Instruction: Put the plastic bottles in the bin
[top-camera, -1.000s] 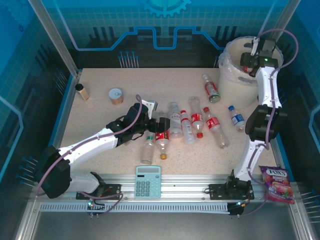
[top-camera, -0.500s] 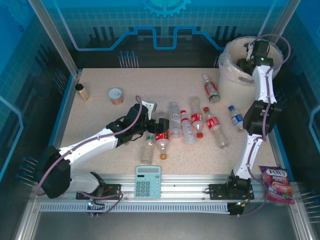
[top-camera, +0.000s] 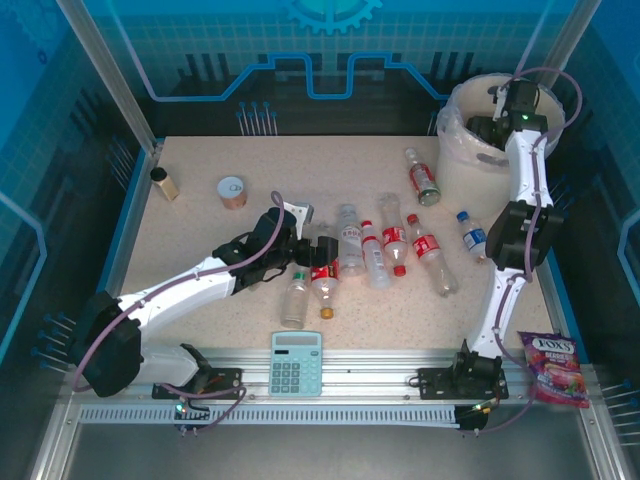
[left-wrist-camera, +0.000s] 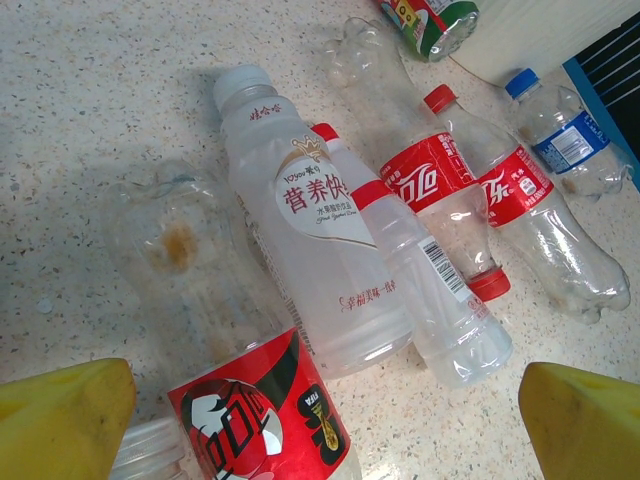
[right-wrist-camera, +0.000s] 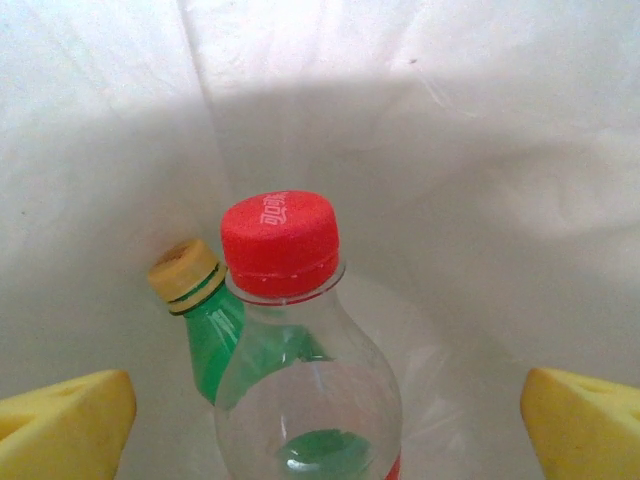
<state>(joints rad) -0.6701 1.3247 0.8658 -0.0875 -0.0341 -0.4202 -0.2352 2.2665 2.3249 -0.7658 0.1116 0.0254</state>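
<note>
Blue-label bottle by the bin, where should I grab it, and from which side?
Grip the blue-label bottle across its labelled middle, from above. It lies flat on the table, apart from the other bottles, leaving room either side.

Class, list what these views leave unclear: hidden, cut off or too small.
1. Top view: what lies in the bin; the right arm covers part of its opening.
2. Right wrist view: the bottom edge cuts off the red-capped bottle; what it rests on is unseen.
3. Left wrist view: the red-and-black-labelled bottle runs off the bottom edge.
4. Top view: any writing on the brown jar is too small to read.
</note>
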